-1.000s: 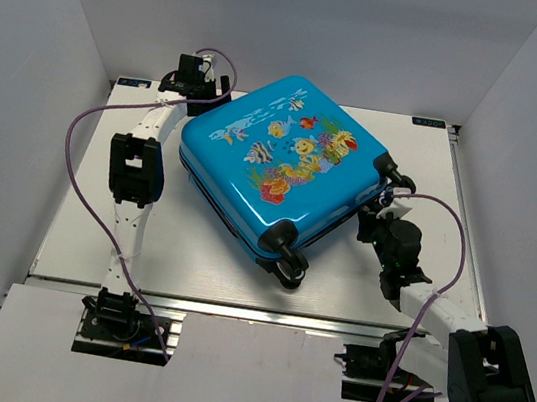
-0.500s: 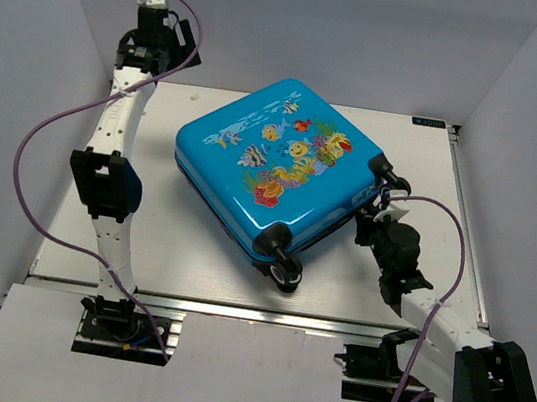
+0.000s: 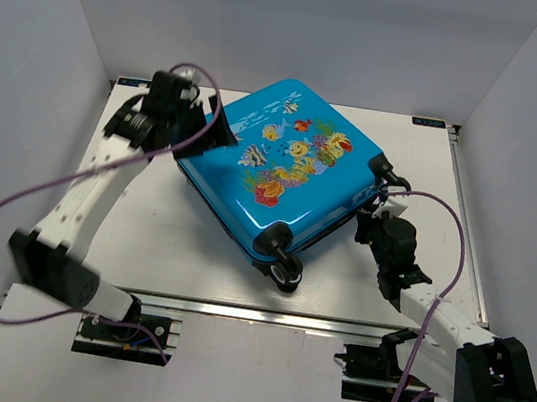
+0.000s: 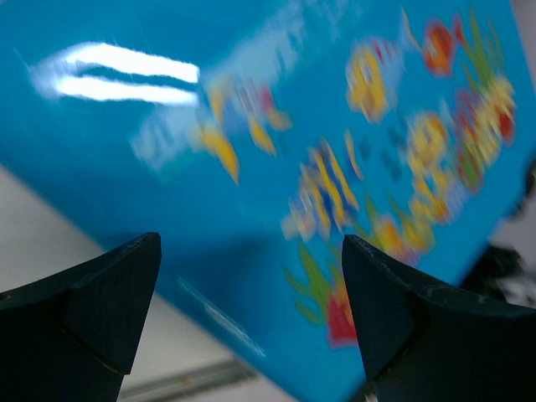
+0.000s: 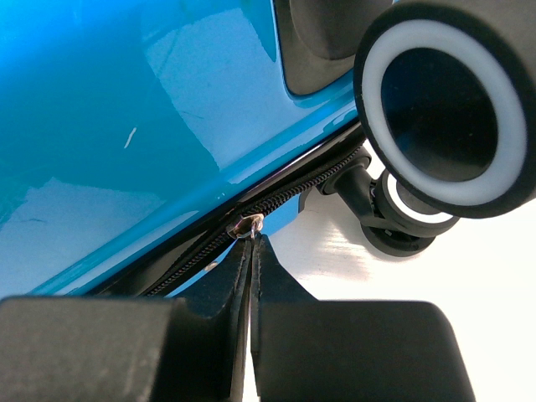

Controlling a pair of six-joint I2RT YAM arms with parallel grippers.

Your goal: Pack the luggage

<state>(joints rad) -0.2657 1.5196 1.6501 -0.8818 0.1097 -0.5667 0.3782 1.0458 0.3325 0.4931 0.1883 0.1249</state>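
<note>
The luggage (image 3: pixel 274 166), a bright-blue suitcase with a fish print, lies closed and flat in the middle of the table, wheels toward the front right. My left gripper (image 3: pixel 211 132) hovers over its left corner. In the left wrist view that gripper (image 4: pixel 251 289) stands open above the blurred printed lid (image 4: pixel 276 142), with nothing between its fingers. My right gripper (image 3: pixel 380 206) is at the suitcase's right side by a wheel. In the right wrist view it (image 5: pixel 251 239) is shut on the small metal zipper pull (image 5: pixel 250 224) of the black zipper (image 5: pixel 310 188).
A black-and-white wheel (image 5: pixel 444 109) sits close to the right of my right gripper. Another wheel (image 3: pixel 285 274) sticks out at the suitcase's front corner. White walls enclose the table (image 3: pixel 180 249) on the left, back and right.
My left arm has swung from the back-left corner up over the suitcase's left corner, still open. The right gripper keeps its hold at the zipper; the suitcase has shifted slightly.
</note>
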